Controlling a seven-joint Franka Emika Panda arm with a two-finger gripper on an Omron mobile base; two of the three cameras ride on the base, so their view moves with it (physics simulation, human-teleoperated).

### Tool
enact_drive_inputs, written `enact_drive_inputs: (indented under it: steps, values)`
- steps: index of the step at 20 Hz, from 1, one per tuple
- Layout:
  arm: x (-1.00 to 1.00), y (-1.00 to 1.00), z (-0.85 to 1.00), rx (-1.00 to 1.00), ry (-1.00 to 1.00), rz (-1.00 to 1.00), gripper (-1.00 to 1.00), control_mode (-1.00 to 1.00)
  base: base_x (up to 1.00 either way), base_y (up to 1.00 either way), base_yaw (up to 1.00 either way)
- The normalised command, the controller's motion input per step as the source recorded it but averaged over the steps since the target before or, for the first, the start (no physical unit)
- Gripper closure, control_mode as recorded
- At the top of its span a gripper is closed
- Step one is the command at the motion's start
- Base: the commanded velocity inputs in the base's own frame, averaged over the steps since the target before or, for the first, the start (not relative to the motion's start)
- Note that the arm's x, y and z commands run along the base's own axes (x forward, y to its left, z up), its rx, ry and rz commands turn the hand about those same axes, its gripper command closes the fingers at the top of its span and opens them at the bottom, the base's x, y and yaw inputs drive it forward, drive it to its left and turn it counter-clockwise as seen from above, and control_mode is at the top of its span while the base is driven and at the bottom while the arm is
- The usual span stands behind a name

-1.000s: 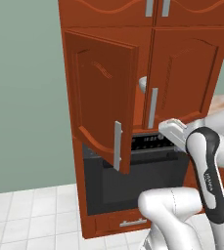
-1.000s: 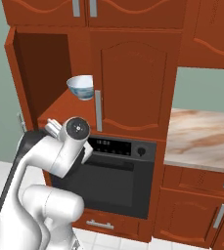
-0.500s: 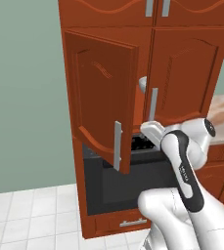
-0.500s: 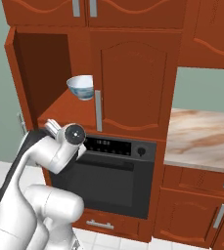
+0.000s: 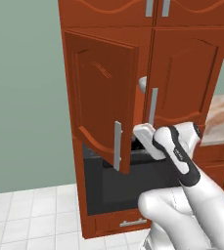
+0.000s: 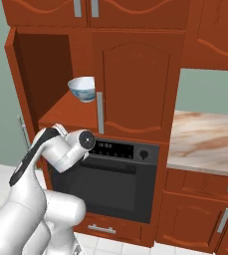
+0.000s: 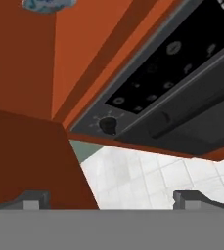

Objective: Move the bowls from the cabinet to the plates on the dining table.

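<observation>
Bowl (image 6: 82, 89) is shown on the cabinet (image 6: 135, 74) shelf above the lowered, spread fingers (image 7: 30, 199); the open door (image 5: 101, 102) could be struck on approach.

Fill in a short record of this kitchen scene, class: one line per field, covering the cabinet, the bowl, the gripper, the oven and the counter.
cabinet door: left door swung open, right door closed
bowl: white and blue bowl upright on the open cabinet's shelf, toward its back
gripper: gripper open, holding nothing, low by the oven's control panel
oven: black oven under the cabinet, door closed
counter: marble counter to the right of the oven
</observation>
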Motion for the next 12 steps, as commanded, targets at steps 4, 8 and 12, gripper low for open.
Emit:
enact_drive_inputs:
  steps: [4, 8, 12]
  values:
    - [0.28, 0.0, -0.12, 0.11, 0.2, 0.2, -1.0, -1.0, 0.0, 0.0, 0.0]
    - [0.22, 0.13, -0.08, 0.07, 0.16, 0.13, -1.0, -1.0, 0.0, 0.0, 0.0]
    - [0.19, 0.35, -0.06, 0.05, 0.04, 0.06, -1.0, -1.0, 0.0, 0.0, 0.0]
